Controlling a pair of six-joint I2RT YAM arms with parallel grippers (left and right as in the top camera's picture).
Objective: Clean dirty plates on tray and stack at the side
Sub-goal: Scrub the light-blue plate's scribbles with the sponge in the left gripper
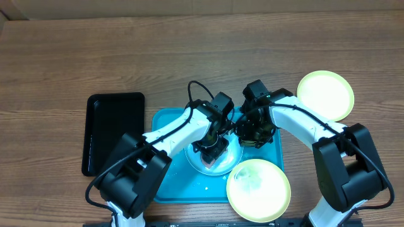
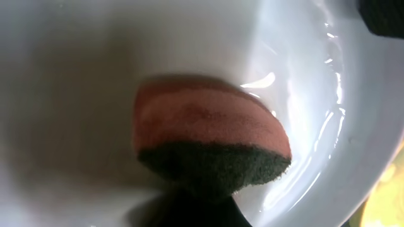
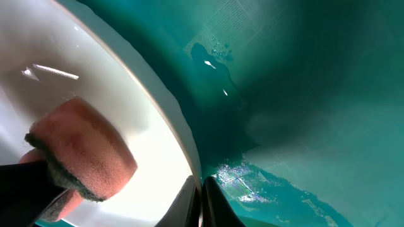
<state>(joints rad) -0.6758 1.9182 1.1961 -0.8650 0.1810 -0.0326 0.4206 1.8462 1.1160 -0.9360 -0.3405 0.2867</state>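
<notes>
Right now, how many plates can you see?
3 plates: one yellow-green on the table far right, one yellow-green overlapping the tray's near edge, one white-centred on the tray under the sponge.

We look straight down from overhead at tabletop [image 1: 189,50], far enough to frame whole tray [image 1: 165,123]. Left wrist view: we sit almost against sponge [image 2: 208,135], facing into plate [image 2: 76,75]. Right wrist view: equally near, facing along plate rim and tray floor. Both wrist views share sponge and plate; overhead shows same plate mid-tray.

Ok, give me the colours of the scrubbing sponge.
Soft two-layer sponge: salmon-pink foam, dark green scouring side; clearest in left wrist view.
</notes>
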